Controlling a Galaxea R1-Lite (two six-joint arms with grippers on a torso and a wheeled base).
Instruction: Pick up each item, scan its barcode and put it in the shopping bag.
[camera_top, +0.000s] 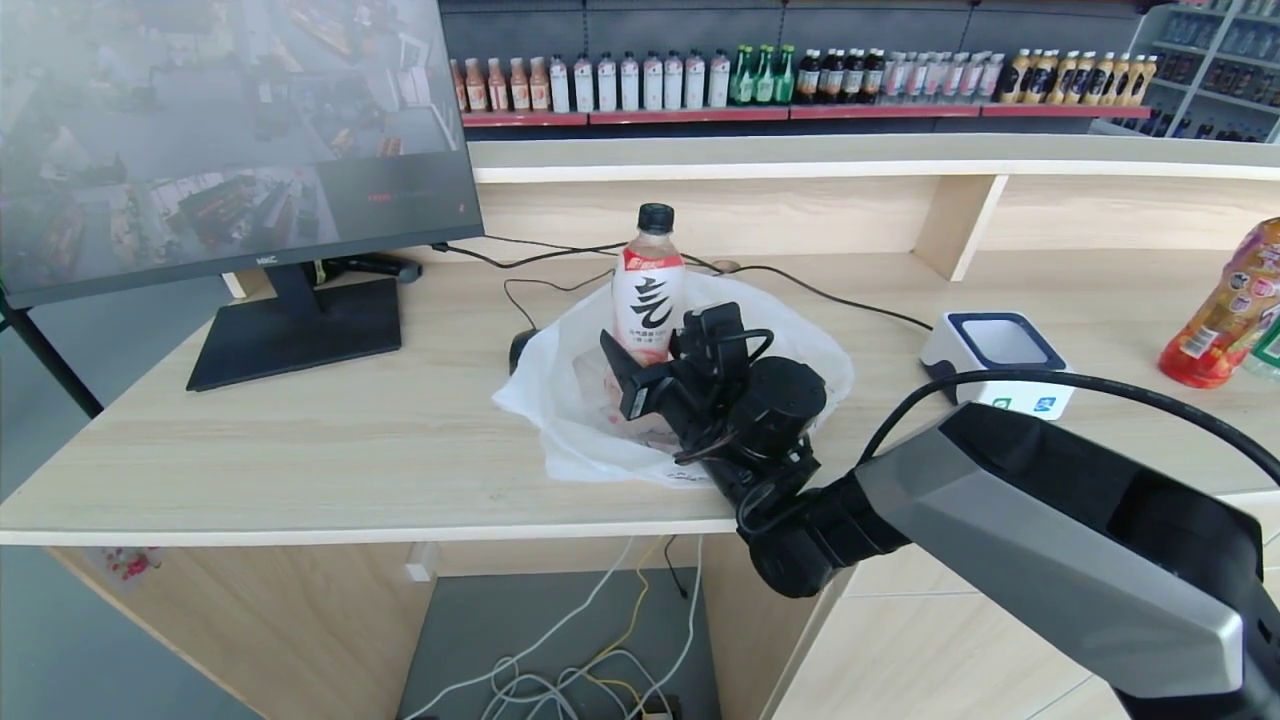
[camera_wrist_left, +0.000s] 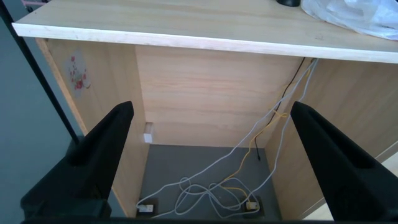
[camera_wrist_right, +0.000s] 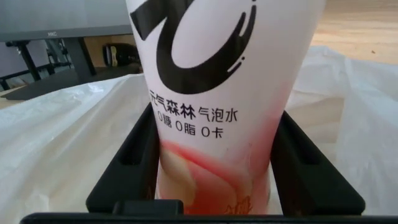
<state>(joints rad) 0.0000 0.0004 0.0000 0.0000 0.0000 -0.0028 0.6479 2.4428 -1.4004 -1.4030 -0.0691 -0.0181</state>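
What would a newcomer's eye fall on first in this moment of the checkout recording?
First, the white-and-pink bottle with a black cap, standing upright in the open white shopping bag in the middle of the counter, with the right gripper opening around its lower part. After that, the large monitor on the counter's left and the small white scanner to the right of the bag.

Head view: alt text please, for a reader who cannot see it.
The right gripper is opening around an upright white-and-pink bottle in the open white shopping bag on a wooden counter. A monitor stands at the counter's left, a barcode scanner at its right.
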